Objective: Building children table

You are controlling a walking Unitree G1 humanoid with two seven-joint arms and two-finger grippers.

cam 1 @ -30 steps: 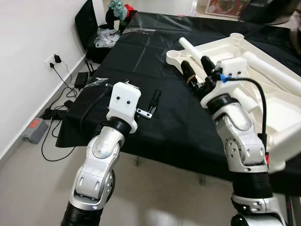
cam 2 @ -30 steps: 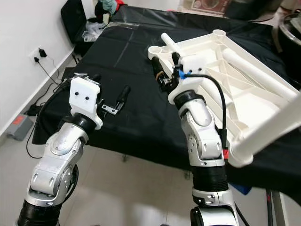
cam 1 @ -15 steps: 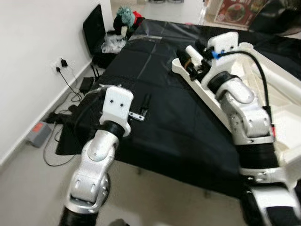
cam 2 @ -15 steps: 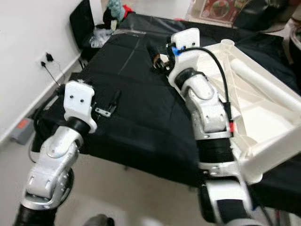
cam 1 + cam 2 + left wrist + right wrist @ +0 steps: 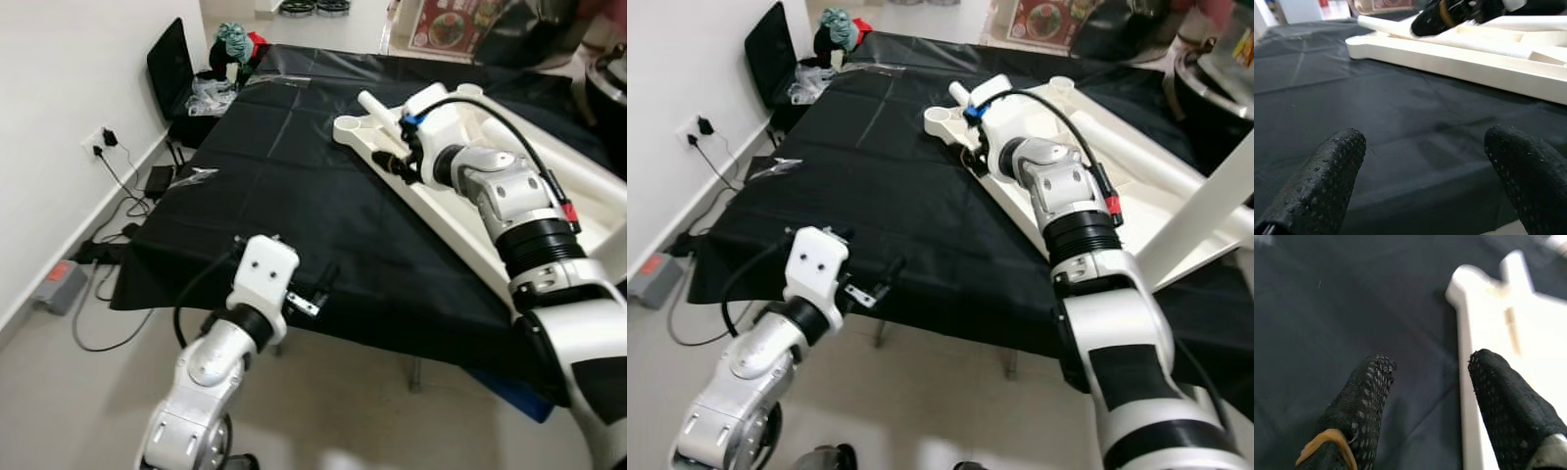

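Note:
The white children's table (image 5: 443, 217) lies upside down on a black-covered table (image 5: 284, 186). A white leg (image 5: 378, 106) lies across it, one end jutting out by its left corner socket (image 5: 350, 124); a long leg (image 5: 1200, 208) rises at the right. My right gripper (image 5: 1432, 367) is open just above the white frame's edge (image 5: 1469, 347) near that corner, one finger (image 5: 1369, 387) over the black cloth, nothing held. My left gripper (image 5: 1425, 142) is open and empty, low at the black table's front edge (image 5: 318, 284), pointing at the white frame (image 5: 1449, 56).
A wall with a socket (image 5: 98, 142) and cables runs along the left. A grey power strip (image 5: 54, 286) lies on the floor. A black chair with clothes (image 5: 186, 64) stands at the far left corner. A blue object (image 5: 509, 392) sits under the table.
The camera has shifted and pulled back. My right gripper has reached farther out to the white table's corner. My left arm has dropped back toward the front edge of the black table.

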